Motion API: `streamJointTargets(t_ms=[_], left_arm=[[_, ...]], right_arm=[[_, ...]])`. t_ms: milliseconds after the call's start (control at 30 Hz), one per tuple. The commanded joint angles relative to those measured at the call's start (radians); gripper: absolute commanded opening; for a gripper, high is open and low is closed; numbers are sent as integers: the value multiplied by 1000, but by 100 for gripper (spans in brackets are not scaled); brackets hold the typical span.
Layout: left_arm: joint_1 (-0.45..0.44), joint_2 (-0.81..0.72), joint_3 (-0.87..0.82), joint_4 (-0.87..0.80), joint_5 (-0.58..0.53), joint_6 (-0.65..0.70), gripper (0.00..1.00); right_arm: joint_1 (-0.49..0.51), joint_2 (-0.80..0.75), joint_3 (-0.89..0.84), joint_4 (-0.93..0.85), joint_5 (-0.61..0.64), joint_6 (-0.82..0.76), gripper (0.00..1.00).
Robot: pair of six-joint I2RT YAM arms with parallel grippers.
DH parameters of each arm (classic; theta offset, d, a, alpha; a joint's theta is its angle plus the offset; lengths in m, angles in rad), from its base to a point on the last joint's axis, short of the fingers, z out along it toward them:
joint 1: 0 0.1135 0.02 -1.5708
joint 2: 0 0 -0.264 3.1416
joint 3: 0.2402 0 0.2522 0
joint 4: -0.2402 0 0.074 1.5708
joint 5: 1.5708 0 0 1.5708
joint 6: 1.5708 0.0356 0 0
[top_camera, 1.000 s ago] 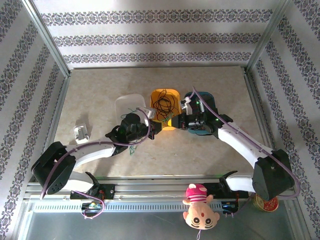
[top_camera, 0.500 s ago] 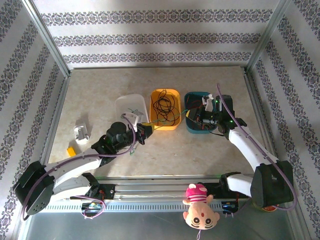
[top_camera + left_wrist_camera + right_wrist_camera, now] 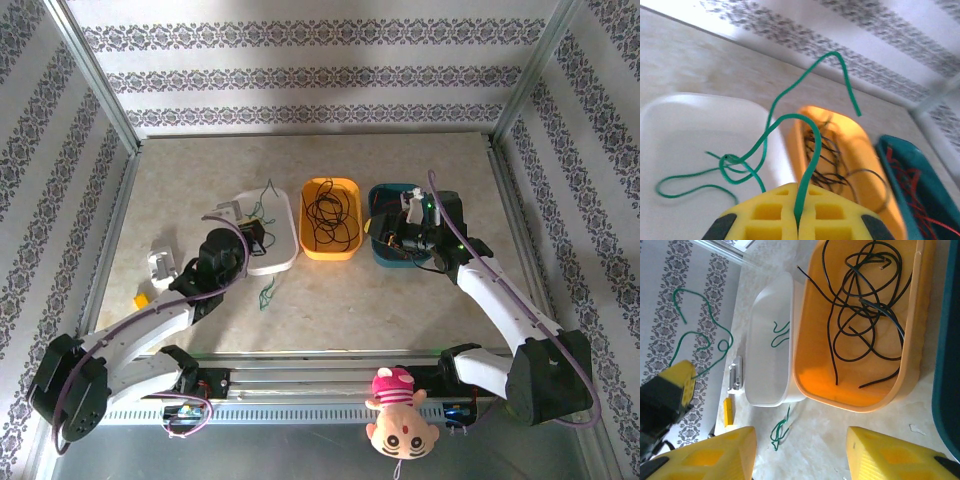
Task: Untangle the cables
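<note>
Over the white tray point(image 3: 670, 107), the left gripper point(image 3: 798, 220) has its jaws pressed together on one strand of a green cable point(image 3: 771, 112). The rest of the cable stands up in a springy arc, with a tight crossing point(image 3: 730, 161), apparently a knot, just beside the jaws. Black cables point(image 3: 865, 295) lie loosely looped in the orange bin point(image 3: 805, 385), and red cables point(image 3: 910, 175) lie in the teal bin point(image 3: 890, 150). A short green scrap point(image 3: 780, 429) lies on the bench point(image 3: 190, 170) just in front of the tray. The right gripper point(image 3: 800, 455) hovers with jaws spread, holding nothing.

Assessment: the wire is very light and thin, holds its bends, and is probably slick-sheathed. It is best gripped close to the knot rather than at a free end, so that it cannot whip or slip out.
</note>
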Motion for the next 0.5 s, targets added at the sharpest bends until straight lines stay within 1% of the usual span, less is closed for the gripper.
streamJointTargets(t_ms=[0, 67, 100, 133, 167, 200, 233, 300, 367, 467], left_arm=[[48, 53, 30, -73, -59, -20, 0], [72, 111, 48, -51, -16, 5, 0], [77, 138, 62, -43, 3, 26, 7], [77, 166, 81, -43, 18, 59, 28], [76, 188, 107, -64, 25, 86, 53], [77, 203, 137, -105, 20, 107, 69], [75, 208, 158, -137, 13, 125, 76], [50, 186, 182, -195, -18, 190, 80], [14, 139, 181, -249, -50, 242, 81], [-40, 35, 160, -369, -51, 254, 80]], right_arm=[[18, -11, 22, -28, 10, -45, 50], [27, -12, 30, -43, 7, -61, 50], [32, -10, 35, -48, 3, -70, 50], [36, -10, 41, -55, 0, -79, 50], [44, -8, 50, -70, -3, -93, 50], [53, -6, 62, -88, -2, -110, 50], [61, -6, 69, -103, 1, -123, 50], [77, -6, 78, -129, 17, -146, 50], [88, -6, 76, -135, 29, -156, 50], [99, 3, 67, -135, 45, -158, 50]])
